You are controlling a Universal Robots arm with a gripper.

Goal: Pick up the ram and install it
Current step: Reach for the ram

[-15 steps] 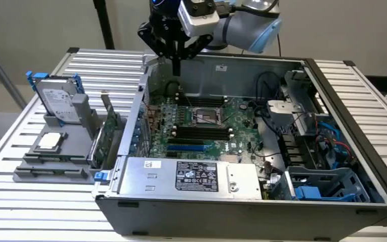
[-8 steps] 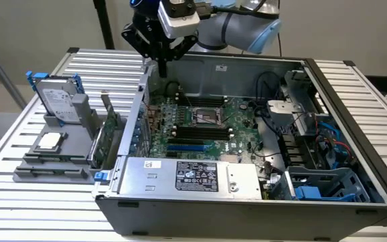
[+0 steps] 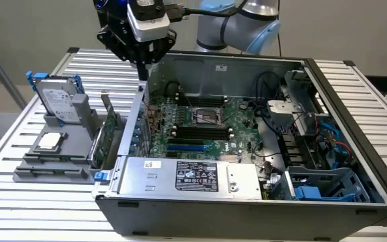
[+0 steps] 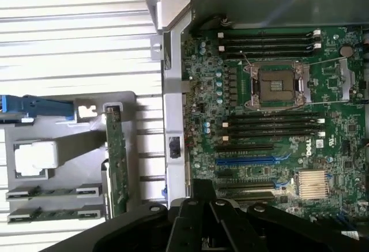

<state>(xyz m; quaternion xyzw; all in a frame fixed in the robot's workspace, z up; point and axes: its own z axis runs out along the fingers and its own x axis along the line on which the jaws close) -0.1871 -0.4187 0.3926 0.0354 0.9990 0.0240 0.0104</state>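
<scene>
ram (image 4: 52, 192) was spotted in the gray holder (image 4: 86, 128) outside the pc case (image 3: 247, 214), long axis running across, well to the exterior view's left of the gripper (image 3: 141, 60), which was closed and empty tbh.

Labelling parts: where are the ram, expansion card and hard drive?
Thin green ram stick (image 4: 52, 192): wrist view, board middle.
Tall green expansion card (image 4: 116, 160): wrist view, board middle.
Silver hard drive (image 3: 58, 103): exterior view, label.

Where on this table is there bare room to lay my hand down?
Bare slatted table lies on the near side of the grey parts holder and behind the hard drive, also right of the computer case in the exterior view. The holder and the case's inside are crowded.
</scene>
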